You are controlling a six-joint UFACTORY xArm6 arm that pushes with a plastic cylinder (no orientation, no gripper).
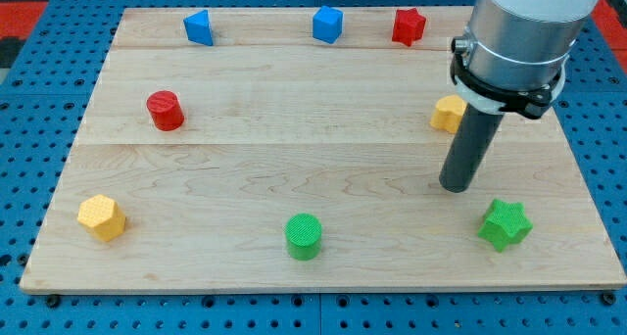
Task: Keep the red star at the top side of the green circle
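Approach step: my tip (456, 186), bare, holds nothing, sits near green star (506, 224). Next: reach red star (409, 26), push toward green circle (304, 236).

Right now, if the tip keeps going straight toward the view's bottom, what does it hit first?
Probably nothing: from my tip the way down the board looks free to its edge. The green star sits just right of that line, a near miss, though depth is uncertain.

Arm: fat silver-grey metal cylinder (524, 26), black clamp ring w/ small lug; straight dark rod below, my tip (455, 187) matte black.
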